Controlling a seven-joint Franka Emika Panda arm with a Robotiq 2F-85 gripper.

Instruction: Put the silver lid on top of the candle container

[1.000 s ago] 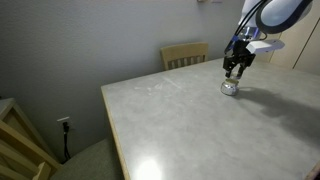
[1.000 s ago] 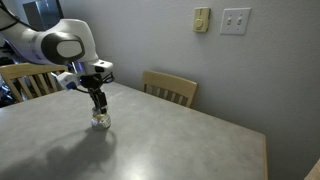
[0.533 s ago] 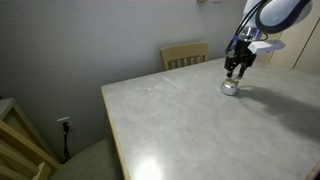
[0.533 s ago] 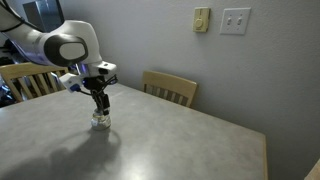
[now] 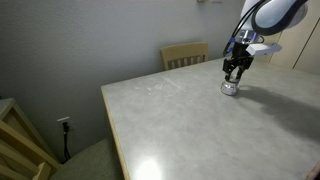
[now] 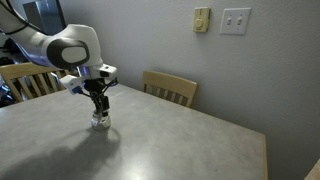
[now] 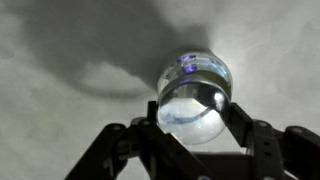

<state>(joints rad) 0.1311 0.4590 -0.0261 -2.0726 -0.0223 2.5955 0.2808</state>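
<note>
In the wrist view my gripper (image 7: pixel 191 112) is shut on the silver lid (image 7: pixel 190 108), a round shiny disc held between the two fingers. The candle container (image 7: pixel 203 68), a small silvery tin, sits on the table right under and just beyond the lid, and the lid partly covers it. In both exterior views the gripper (image 5: pixel 235 72) (image 6: pixel 98 105) hangs straight down over the small silvery container (image 5: pixel 229 87) (image 6: pixel 100 119). I cannot tell whether the lid touches the container's rim.
The pale marbled table (image 5: pixel 190 120) (image 6: pixel 150 145) carries nothing else in view. A wooden chair (image 5: pixel 185 54) (image 6: pixel 170 88) stands at its far edge against the wall. Another wooden chair (image 6: pixel 22 80) is behind the arm.
The arm's upper links have shifted slightly. The gripper stays over the container with the lid in it.
</note>
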